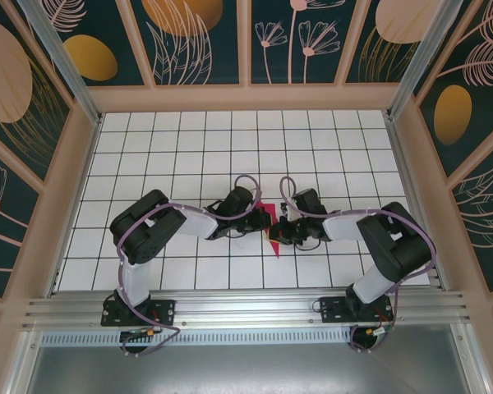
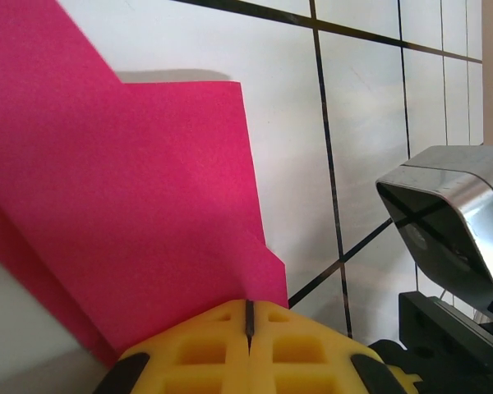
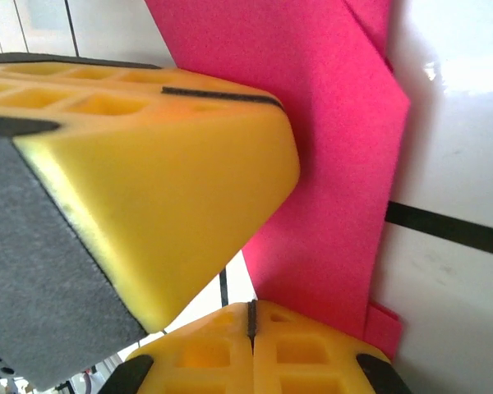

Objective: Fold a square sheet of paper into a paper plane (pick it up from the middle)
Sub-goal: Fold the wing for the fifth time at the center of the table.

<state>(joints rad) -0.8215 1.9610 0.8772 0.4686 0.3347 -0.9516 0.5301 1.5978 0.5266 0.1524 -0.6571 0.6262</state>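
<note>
The creased pink sheet of paper (image 1: 271, 234) lies mid-surface (image 1: 189, 139), between the arms. The left fingers (image 2: 218, 341) and right fingers (image 3: 283, 345) are clenched tight, tips meeting its edges.

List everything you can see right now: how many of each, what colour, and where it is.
paper: one, magenta, folded, mid-table between the two grippers.
table: one, white with black grid lines, floor of the enclosure.
walls: three sides, dark teal with leaf prints and peach frames, around the table.
rail: one, silver, along the near edge under the arm bases.
arms: two, black and white, one each side, bent in toward the centre.
left gripper: one, yellow fingers, shut, tip at the paper.
right gripper: one, yellow fingers, shut, tip at the paper's edge.
</note>
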